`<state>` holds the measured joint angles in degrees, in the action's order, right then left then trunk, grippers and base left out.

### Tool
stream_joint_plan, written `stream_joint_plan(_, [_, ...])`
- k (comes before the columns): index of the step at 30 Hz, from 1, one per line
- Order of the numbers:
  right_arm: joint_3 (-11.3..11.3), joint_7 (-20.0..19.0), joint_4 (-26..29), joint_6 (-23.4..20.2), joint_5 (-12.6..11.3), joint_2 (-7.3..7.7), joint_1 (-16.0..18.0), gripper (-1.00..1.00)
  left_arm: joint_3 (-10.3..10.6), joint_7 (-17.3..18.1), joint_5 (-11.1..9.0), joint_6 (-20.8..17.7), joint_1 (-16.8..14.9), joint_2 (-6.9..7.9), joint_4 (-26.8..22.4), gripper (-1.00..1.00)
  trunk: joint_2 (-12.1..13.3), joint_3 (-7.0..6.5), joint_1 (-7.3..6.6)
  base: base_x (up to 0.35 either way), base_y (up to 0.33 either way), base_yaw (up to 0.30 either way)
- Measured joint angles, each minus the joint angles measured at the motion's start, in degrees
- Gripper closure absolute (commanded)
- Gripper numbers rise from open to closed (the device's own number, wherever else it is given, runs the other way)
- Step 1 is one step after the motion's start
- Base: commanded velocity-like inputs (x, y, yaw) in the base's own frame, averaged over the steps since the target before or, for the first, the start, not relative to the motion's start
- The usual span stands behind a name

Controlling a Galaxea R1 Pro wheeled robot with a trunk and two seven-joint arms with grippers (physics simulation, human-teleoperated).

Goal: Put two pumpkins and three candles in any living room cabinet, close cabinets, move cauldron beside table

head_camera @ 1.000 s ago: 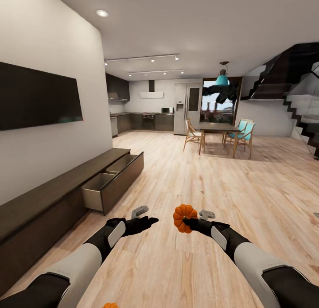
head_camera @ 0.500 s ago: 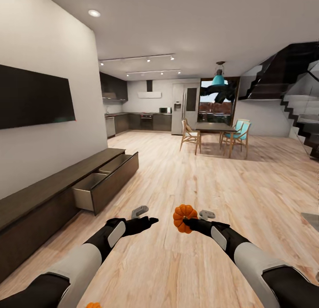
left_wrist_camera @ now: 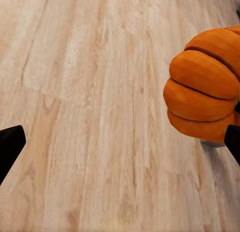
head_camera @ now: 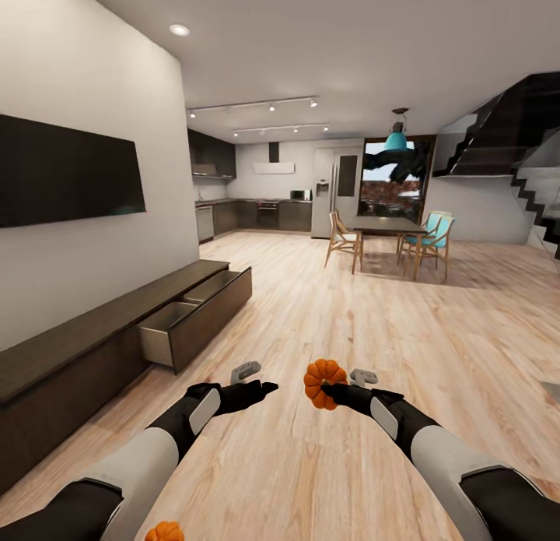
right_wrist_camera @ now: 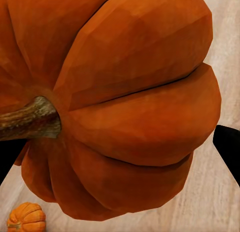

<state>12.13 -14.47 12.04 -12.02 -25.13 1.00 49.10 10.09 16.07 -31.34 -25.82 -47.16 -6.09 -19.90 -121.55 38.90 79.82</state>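
Observation:
My right gripper is shut on a bright orange ribbed pumpkin, held above the wood floor; its brown stem shows close up in the right wrist view. A second pumpkin lies on the floor just under my left arm, and appears again small. My left gripper is open and holds nothing, level with the held pumpkin and apart from it. The long dark brown cabinet runs along the left wall, with a wide drawer pulled out ahead on the left, its pale inside showing.
A black TV hangs above the cabinet. Open wood floor stretches ahead to a dining table with chairs and a dark kitchen behind. A dark staircase rises at the right.
The whole view swung left, then back right, so the camera turned. Both arms keep the same pose, with the pumpkin still in the right gripper.

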Motion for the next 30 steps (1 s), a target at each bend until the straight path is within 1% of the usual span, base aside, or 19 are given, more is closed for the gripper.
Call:
stream_joint_plan(4, [0.0, 0.0, 0.0, 0.0, 0.0, 0.00, 0.0, 1.00, 0.0, 0.0, 0.0, 0.0, 0.0, 0.01, 1.7, -1.00, 0.0, 0.00, 0.00, 0.004, -0.128, 0.001])
stream_joint_plan(9, [0.0, 0.0, 0.0, 0.0, 0.0, -0.01, 0.0, 1.00, -0.1, 0.0, 0.0, 0.0, 0.0, 0.01, 2.2, -1.00, 0.0, 0.00, -0.01, 0.065, -0.287, 0.018])
stream_joint_plan(17, [0.0, 0.0, 0.0, 0.0, 0.0, -0.02, 0.0, 1.00, -0.1, 0.0, 0.0, 0.0, 0.0, 0.00, 2.3, -1.00, 0.0, -0.13, -0.01, 0.097, -0.318, 0.219])
stream_joint_plan(18, [0.0, 0.0, 0.0, 0.0, 0.0, -0.05, 0.0, 1.00, -0.1, 0.0, 0.0, 0.0, 0.0, 0.00, 2.3, -1.00, 0.0, -0.14, -0.01, 0.042, -0.125, 0.275])
stream_joint_plan(21, [0.0, 0.0, 0.0, 0.0, 0.0, -0.02, 0.0, 1.00, -0.1, 0.0, 0.1, 2.6, 0.0, -0.01, 2.4, -1.00, 0.0, -0.14, 0.00, 0.015, -0.044, 0.279])
stream_joint_plan(24, [0.0, 0.0, 0.0, 0.0, 0.0, -0.01, 0.0, 1.00, -0.2, 0.0, 0.0, 3.6, 0.0, 0.00, 2.4, -1.00, 0.0, -0.14, 0.00, 0.003, -0.009, 0.275])
stream_joint_plan(30, [0.0, 0.0, 0.0, 0.0, 0.0, 0.00, 0.0, 1.00, -0.1, 0.0, 0.0, 3.9, 0.0, 0.00, 2.4, -1.00, 0.0, -0.14, 0.00, 0.000, -0.001, 0.071])
